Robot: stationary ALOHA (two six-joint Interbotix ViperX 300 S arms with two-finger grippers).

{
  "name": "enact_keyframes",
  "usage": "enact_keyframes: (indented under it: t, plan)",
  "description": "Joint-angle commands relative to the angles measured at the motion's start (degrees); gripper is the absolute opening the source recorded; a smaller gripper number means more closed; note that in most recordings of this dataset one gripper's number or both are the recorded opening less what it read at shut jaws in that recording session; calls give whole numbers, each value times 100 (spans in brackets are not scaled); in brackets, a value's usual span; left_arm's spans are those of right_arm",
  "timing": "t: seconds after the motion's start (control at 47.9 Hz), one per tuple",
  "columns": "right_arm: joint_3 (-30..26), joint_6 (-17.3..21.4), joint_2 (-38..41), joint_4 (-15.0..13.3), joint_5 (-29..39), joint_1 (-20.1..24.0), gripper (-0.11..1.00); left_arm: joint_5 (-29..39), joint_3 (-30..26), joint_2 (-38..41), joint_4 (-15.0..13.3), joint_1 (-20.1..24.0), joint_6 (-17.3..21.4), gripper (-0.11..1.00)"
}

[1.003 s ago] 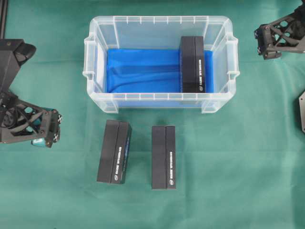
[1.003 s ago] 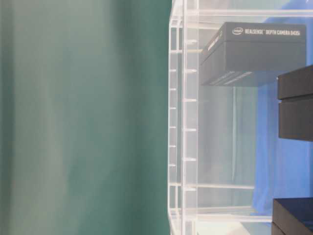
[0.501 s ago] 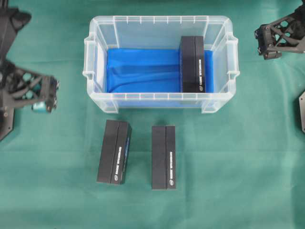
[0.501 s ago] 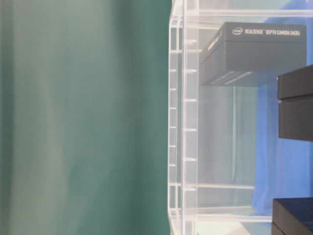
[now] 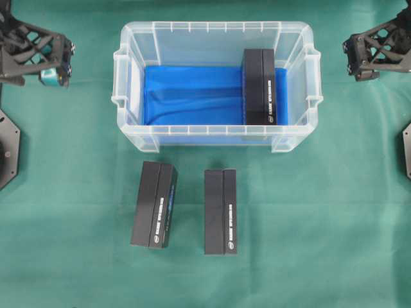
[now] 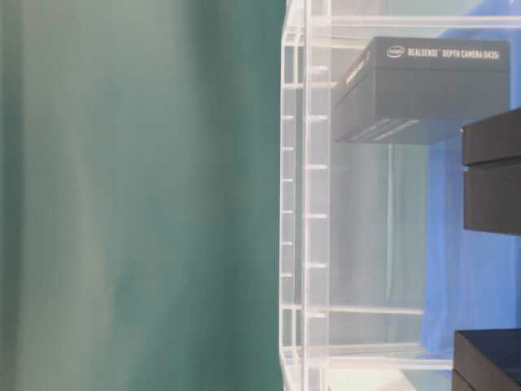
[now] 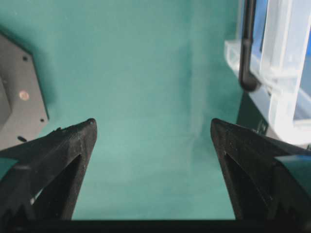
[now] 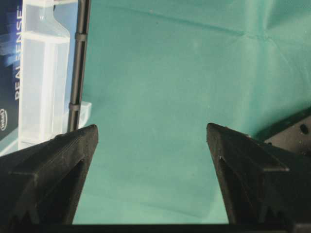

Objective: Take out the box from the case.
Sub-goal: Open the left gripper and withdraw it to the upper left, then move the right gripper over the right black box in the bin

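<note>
The left gripper (image 5: 61,61) has swung up beside the case (image 5: 215,136), jaws open; the right gripper's (image 5: 352,61) too. One RealSense box (image 5: 259,86) remains inside.

Count | case (image 5: 215,138): one, clear plastic | black boxes: three in all | one box in case (image 5: 259,86) | two boxes on green surface (image 5: 321,224): left box (image 5: 154,204), right box (image 5: 220,212) | tools: two, left tool (image 5: 61,61), right tool (image 5: 354,61)
</note>
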Motion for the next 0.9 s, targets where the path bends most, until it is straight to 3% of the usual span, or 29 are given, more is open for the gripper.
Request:
enact_keyframes:
  t: [0.0, 0.564, 0.878]
  plan:
    - [-88, 9, -62, 18, 0, -9, 89, 9, -176, 18, -18, 79, 53, 96]
    - [-167, 26, -18, 88, -18, -9, 89, 35, -185, 79, -70, 70, 35, 96]
    - [-712, 26, 580, 141, -272, 0, 89, 35, -237, 132, -70, 97, 18, 96]
